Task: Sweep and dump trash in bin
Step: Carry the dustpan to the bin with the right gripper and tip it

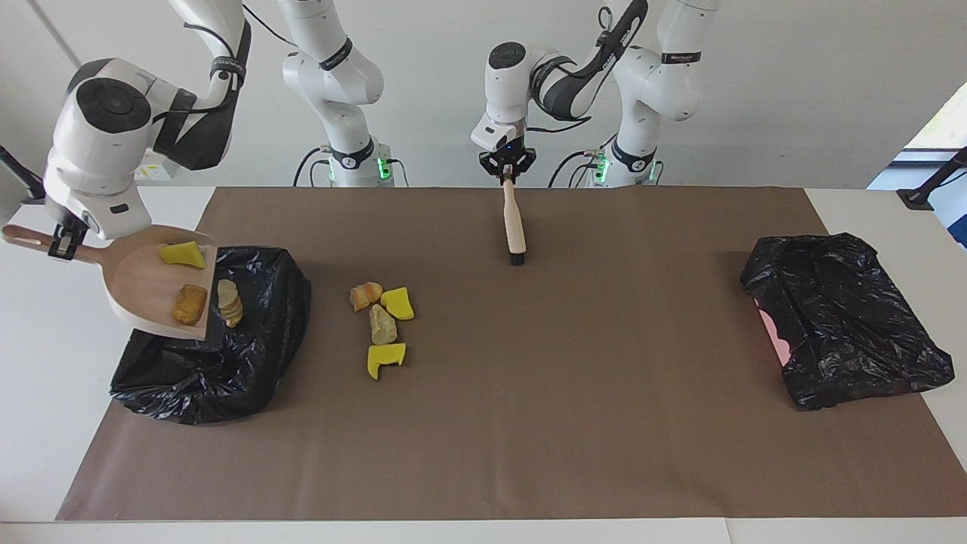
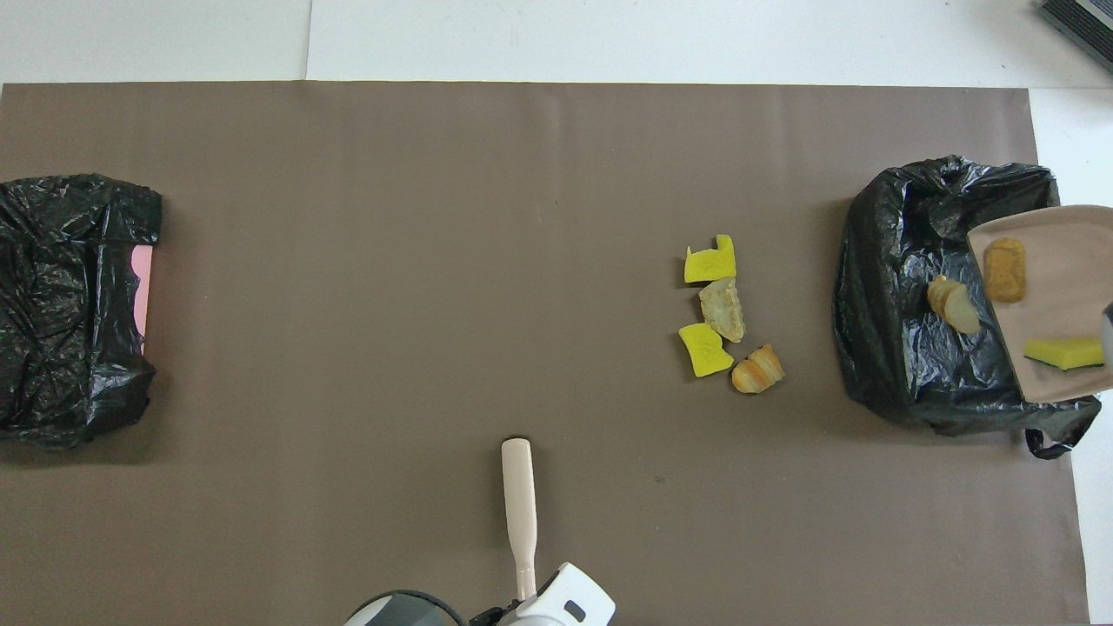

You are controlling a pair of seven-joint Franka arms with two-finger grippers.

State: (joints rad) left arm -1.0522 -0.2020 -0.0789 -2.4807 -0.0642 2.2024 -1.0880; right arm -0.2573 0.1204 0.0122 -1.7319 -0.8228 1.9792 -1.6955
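Past my jaws stands a plain white wall (image 1: 793, 91); beneath them, a white table (image 1: 45, 423) under a brown mat (image 1: 529, 423).

Both arms (image 1: 332, 75) are showing glossy white shells with dark grey joint caps, black cables looping along them, green lights glowing at bases beside the brown mat (image 1: 529, 423)
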